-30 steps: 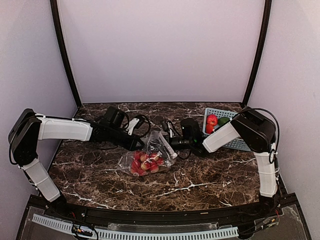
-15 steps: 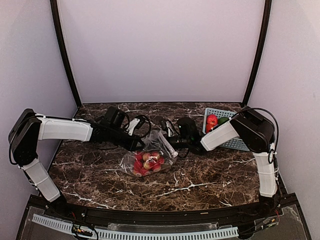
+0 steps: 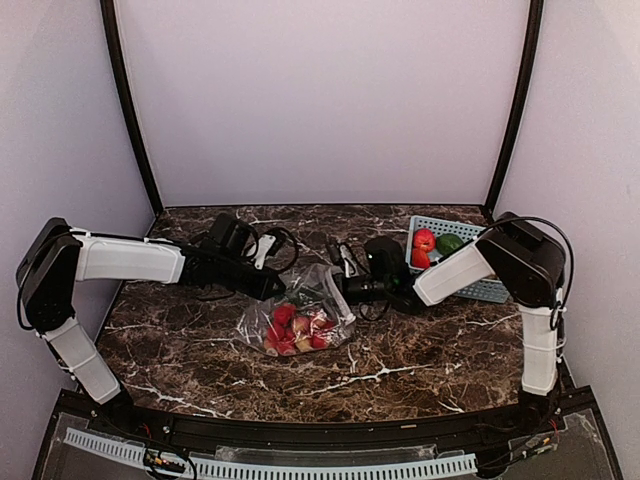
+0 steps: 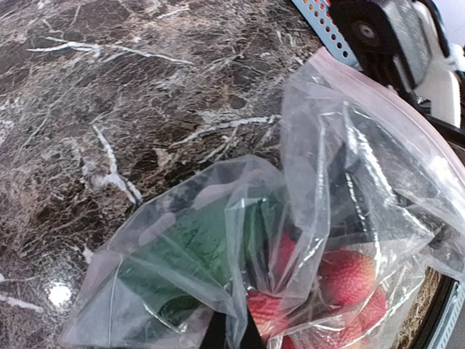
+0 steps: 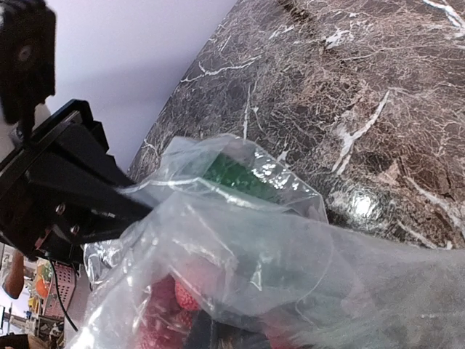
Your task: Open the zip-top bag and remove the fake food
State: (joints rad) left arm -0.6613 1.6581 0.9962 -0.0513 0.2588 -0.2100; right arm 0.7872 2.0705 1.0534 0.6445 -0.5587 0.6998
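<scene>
Now the right gripper (image 3: 343,291) has clamped the zip-top bag (image 3: 312,296), which the left gripper (image 3: 279,290) still pinches. Its fake food (image 3: 293,330) stays inside.

Both arms are reaching inward from the sides, forearms stretching nearly level, with the 2 grippers facing each other close together. The left gripper (image 3: 276,288) is pinching one edge of the zip-top bag (image 3: 318,302) with jaws closed, and the right gripper (image 3: 342,290) is clamping the opposite edge.

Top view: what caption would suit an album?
Left gripper and right gripper pinch opposite edges of the zip-top bag holding fake food on a marble table.
</scene>
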